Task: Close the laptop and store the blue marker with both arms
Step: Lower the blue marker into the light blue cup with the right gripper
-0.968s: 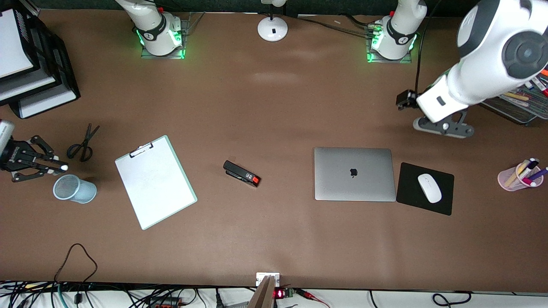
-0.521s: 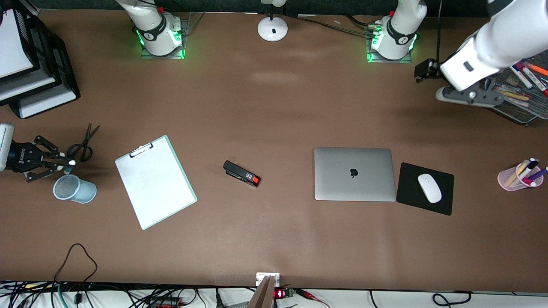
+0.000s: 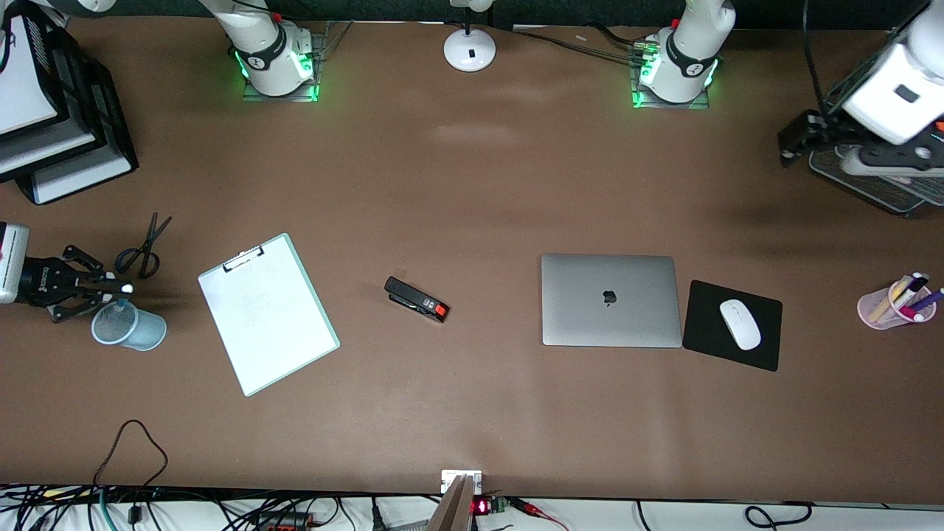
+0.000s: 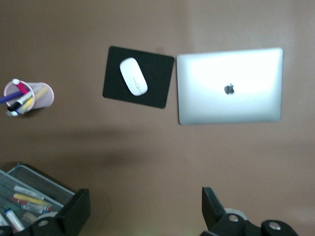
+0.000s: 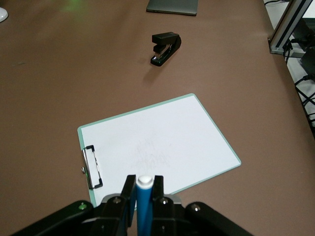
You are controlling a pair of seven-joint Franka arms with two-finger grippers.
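Front view: apple-logo laptop (image 3: 611,300) shut; right hand (image 3: 110,286) clamps blue marker (image 3: 125,290); left hand (image 4: 142,209) spread.

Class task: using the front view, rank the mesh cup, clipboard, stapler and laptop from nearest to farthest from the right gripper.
From the right gripper, holding the blue marker:
1. Mesh cup, just under it.
2. Clipboard, beside the cup.
3. Stapler, mid-table.
4. Laptop, toward the left arm's end.
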